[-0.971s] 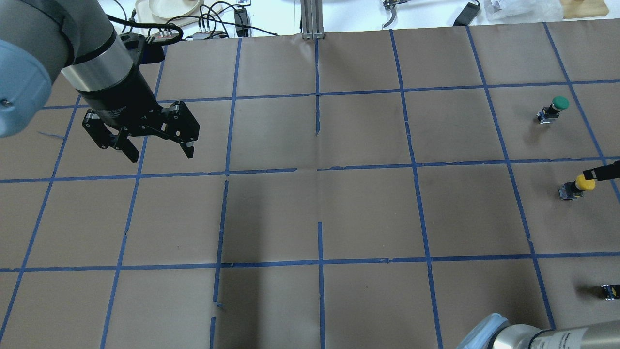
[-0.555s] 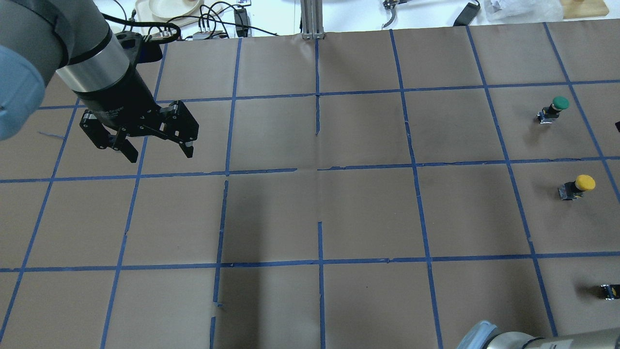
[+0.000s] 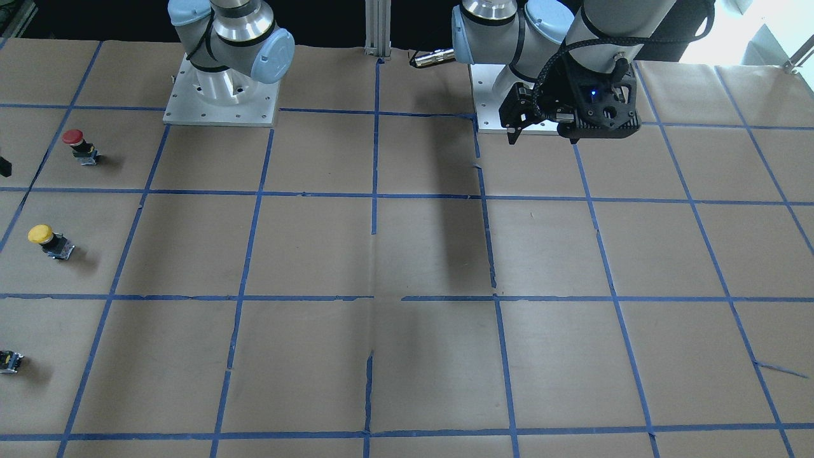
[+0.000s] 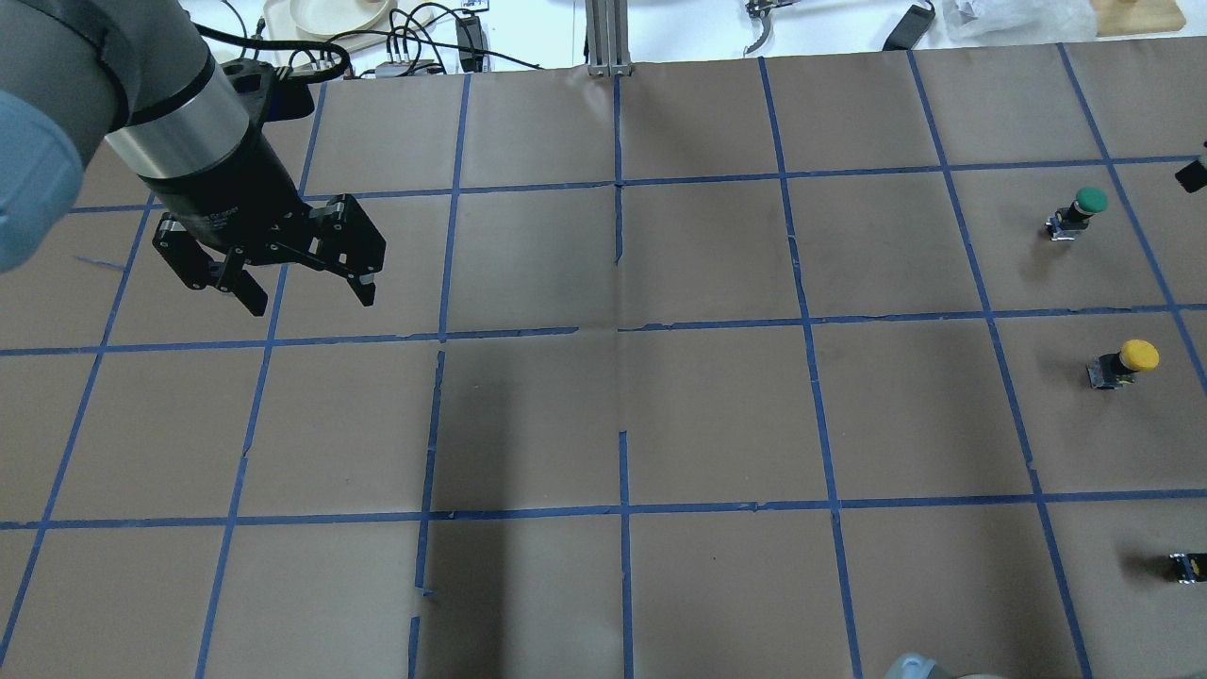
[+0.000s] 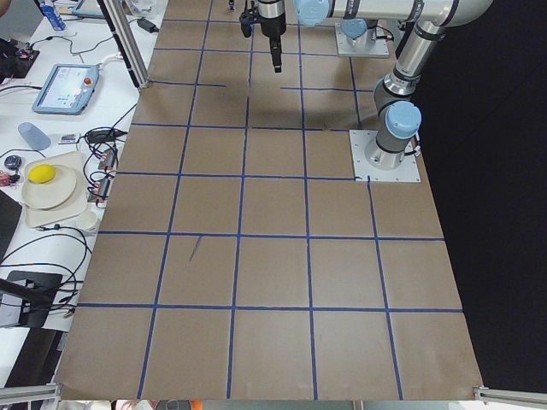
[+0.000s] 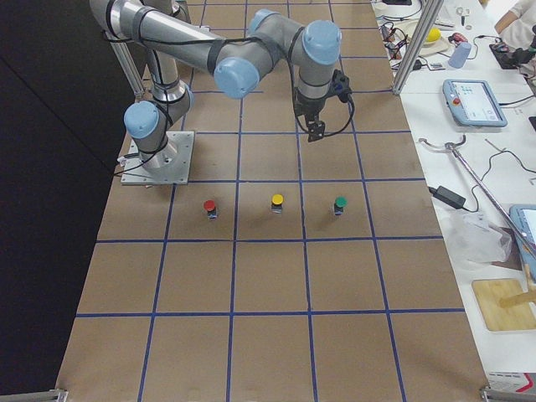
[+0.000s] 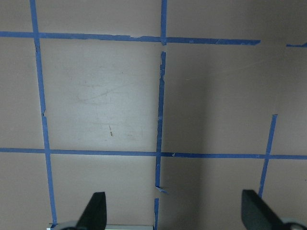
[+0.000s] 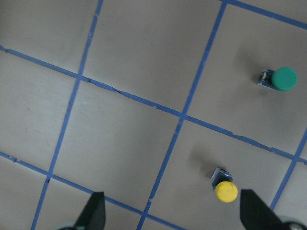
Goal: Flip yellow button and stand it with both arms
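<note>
The yellow button (image 4: 1127, 362) stands cap up on the brown paper at the table's right side. It also shows in the front view (image 3: 48, 240), the right exterior view (image 6: 277, 203) and the right wrist view (image 8: 224, 188). My right gripper (image 8: 173, 213) is open and empty, high above the table. Only a black tip of it shows at the overhead view's right edge (image 4: 1190, 175), beyond the green button and apart from the yellow one. My left gripper (image 4: 311, 300) is open and empty, hovering over the far left squares (image 7: 175, 213).
A green button (image 4: 1081, 211) stands beyond the yellow one. A red button (image 3: 79, 145) stands nearer the robot; only its base (image 4: 1186, 567) shows in the overhead view. A metal post (image 4: 603, 38), cables and a plate lie past the far edge.
The right gripper's finger was at the yellow button's cap. It has let go and pulled away toward the far right, leaving the button standing. The left gripper has barely moved.
</note>
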Controlling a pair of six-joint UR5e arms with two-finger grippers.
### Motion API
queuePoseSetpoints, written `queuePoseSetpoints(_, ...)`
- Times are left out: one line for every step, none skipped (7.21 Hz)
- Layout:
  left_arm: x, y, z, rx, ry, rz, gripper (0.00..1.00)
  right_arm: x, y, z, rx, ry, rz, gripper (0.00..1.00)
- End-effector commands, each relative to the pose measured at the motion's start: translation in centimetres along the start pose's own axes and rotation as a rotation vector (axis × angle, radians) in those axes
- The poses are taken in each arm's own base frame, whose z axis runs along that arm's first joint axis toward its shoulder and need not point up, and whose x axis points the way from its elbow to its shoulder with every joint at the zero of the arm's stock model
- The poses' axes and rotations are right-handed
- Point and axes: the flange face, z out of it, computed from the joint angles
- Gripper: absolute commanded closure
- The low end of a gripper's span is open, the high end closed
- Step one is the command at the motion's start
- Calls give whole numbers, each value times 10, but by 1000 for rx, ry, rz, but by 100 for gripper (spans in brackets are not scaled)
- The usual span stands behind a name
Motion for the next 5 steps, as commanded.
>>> queuePoseSetpoints(0,0,0,0,-2,0,0,-128,-44,-8,-66,113,22,1)
queuePoseSetpoints(0,0,0,0,-1,0,0,-192,-61,-1,-77,170,56,1)
queuePoseSetpoints(1,0,0,0,1,2,0,-234,-69,7,-76,214,133,1)
queuePoseSetpoints(1,1,-1,1,-1,2,0,-244,-73,9,-46,225,200,1)
queuePoseSetpoints(0,1,-1,2,-2,2,0,-248,-75,9,-32,217,239,1)
